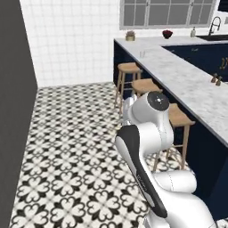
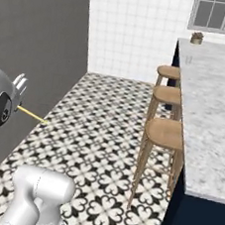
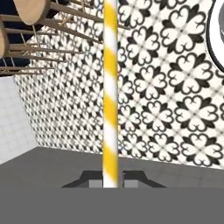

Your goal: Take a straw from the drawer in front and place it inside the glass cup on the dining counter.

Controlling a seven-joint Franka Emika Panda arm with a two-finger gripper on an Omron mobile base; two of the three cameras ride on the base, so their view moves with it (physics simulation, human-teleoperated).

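Observation:
A yellow-and-white striped straw (image 3: 110,96) runs straight up the hand view, pinched at its lower end between the fingertips of my shut gripper (image 3: 110,182). From the right base view the straw (image 2: 33,115) pokes out as a thin yellow line from my hand at the left edge, above the patterned floor. The dining counter (image 1: 187,80) (image 2: 208,121) stretches along the right. A faint glass cup (image 1: 142,54) (image 2: 189,59) stands near its far end, well away from the gripper. The drawer is out of view.
Three wooden stools (image 1: 146,84) (image 2: 164,132) line the navy counter base between me and the counter. A dark grey wall (image 2: 37,50) stands close on the left. A small plant (image 1: 130,34), a red bowl (image 1: 167,33) and two shakers (image 1: 216,79) sit on the counter.

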